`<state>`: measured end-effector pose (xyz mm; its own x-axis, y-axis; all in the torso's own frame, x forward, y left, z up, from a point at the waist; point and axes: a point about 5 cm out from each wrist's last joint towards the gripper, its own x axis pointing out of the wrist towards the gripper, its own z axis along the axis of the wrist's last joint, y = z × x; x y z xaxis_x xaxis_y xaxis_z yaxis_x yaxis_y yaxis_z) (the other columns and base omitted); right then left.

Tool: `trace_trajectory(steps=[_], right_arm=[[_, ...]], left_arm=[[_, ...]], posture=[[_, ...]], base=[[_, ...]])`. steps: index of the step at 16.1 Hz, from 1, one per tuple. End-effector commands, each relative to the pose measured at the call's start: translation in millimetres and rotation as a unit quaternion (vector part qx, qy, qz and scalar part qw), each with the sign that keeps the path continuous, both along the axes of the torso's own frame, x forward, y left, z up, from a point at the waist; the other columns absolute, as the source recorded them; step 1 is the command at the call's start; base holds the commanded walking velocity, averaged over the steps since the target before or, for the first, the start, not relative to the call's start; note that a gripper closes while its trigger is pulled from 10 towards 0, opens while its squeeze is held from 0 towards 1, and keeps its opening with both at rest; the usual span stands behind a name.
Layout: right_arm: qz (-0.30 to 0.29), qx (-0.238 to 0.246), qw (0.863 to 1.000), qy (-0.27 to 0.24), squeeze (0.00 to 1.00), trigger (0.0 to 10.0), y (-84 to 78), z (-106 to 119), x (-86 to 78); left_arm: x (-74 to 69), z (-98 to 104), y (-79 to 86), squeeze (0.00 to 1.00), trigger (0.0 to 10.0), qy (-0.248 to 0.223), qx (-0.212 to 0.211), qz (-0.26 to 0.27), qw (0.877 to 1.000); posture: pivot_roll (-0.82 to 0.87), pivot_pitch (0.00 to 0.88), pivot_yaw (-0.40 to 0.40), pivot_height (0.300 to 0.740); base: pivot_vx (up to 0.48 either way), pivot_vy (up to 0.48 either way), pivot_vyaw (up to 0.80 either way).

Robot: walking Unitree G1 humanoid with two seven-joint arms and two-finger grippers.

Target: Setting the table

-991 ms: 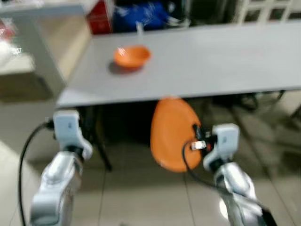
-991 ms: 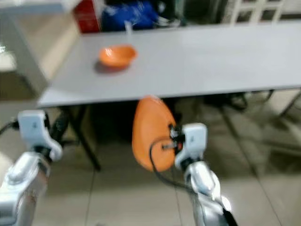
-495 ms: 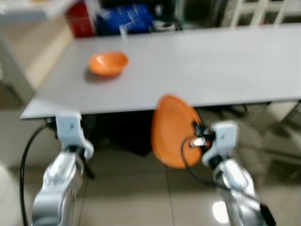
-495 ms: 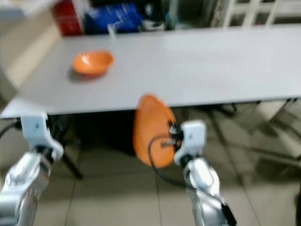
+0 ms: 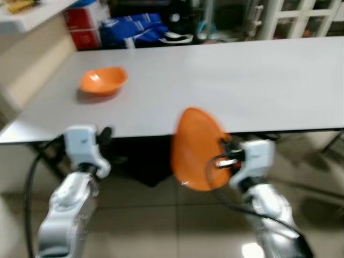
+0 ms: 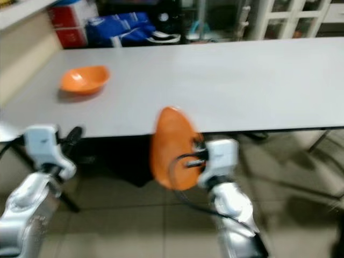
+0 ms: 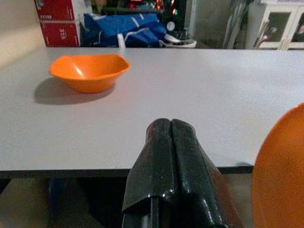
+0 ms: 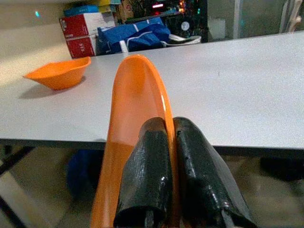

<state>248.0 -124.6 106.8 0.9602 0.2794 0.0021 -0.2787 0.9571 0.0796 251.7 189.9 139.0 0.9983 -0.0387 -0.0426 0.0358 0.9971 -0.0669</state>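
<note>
at the near edge of the grey table (image 5: 258,80) we stand with an orange plate (image 5: 196,150) pinched on its rim by our right gripper (image 8: 168,142), the two black fingers closed tight on either side of the thin edge. the plate is carried on edge, its long axis upright and its top lip clearly above the table's front edge, but it sits in front of and partly below the surface rather than over it. that is the relation we judge the next move turns on: the plate must rise and go forward, then tip flat, before it can be laid down. the right arm is plainly the one to do it.

our left gripper (image 7: 168,137) is empty, fingers pressed together, held near the table edge and pointing toward the orange bowl (image 5: 102,80) that rests on the far left part of the table, well apart from the plate.

the head views are a little blurred. the plate's lower rim is cut off in the right wrist view, and we cannot make out which face of the plate is up. behind the table, red boxes (image 7: 59,21) and a blue bag (image 7: 126,28) are visible.
</note>
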Motion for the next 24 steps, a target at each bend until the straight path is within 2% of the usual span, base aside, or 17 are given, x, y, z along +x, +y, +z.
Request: trace_trajectory(steps=[1, 10, 15, 18, 20, 22, 23, 24], right_arm=[[-0.019, -0.005, 0.999, -0.027, 0.13, 0.0, -9.2, 11, 3.9], [-0.011, -0.009, 0.999, -0.028, 0.14, 0.0, -8.9, 9, 8.4], [-0.003, -0.008, 1.0, -0.028, 0.13, 0.0, -4.5, 7, 10.4], [-0.003, -0.005, 1.0, -0.03, 0.14, 0.0, -3.4, 7, 11.4], [0.001, -0.003, 0.999, -0.046, 0.14, 0.0, -0.9, 15, 12.6], [0.019, 0.007, 0.995, -0.097, 0.14, 0.0, 6.8, 44, 22.0], [0.023, 0.009, 0.994, -0.103, 0.14, 0.0, 8.0, 48, 23.6], [0.057, 0.039, 0.989, -0.134, 0.14, 0.0, 17.5, 73, 31.5]], left_arm=[[2.4, 4, -3.6, 0.0, 10.0, -0.01, -0.003, -0.009, 1.0], [5.0, 7, -7.6, 0.0, 10.0, -0.027, 0.015, -0.015, 0.999], [7.6, 10, -4.1, 0.0, 10.0, -0.028, 0.035, -0.007, 0.999], [10.3, 16, -10.1, 0.0, 10.0, -0.028, 0.049, -0.023, 0.998], [10.7, 18, -11.9, 0.0, 10.0, -0.03, 0.05, -0.029, 0.998], [12.0, 20, -13.7, 0.0, 10.0, -0.034, 0.046, -0.032, 0.998], [12.1, 21, -13.6, 0.0, 10.0, -0.034, 0.044, -0.031, 0.998], [13.4, 20, -13.7, 0.0, 10.0, -0.033, 0.041, -0.031, 0.998]], posture=[[-0.12, 0.0, 0.108, 0.74], [-0.1, 0.0, 0.101, 0.74], [-0.09, 0.0, 0.101, 0.74], [-0.09, 0.0, 0.106, 0.74], [-0.09, 0.0, 0.108, 0.74], [-0.1, 0.0, 0.107, 0.74], [-0.1, 0.0, 0.107, 0.74], [-0.1, 0.0, 0.107, 0.74]], base=[[0.0, 0.0, 0.0], [0.0, 0.0, 0.0], [0.434, 0.0, 0.0], [0.469, 0.0, 0.0], [0.48, 0.0, 0.0], [0.48, 0.0, 0.0], [0.48, 0.0, 0.0], [0.48, 0.0, 0.0]])
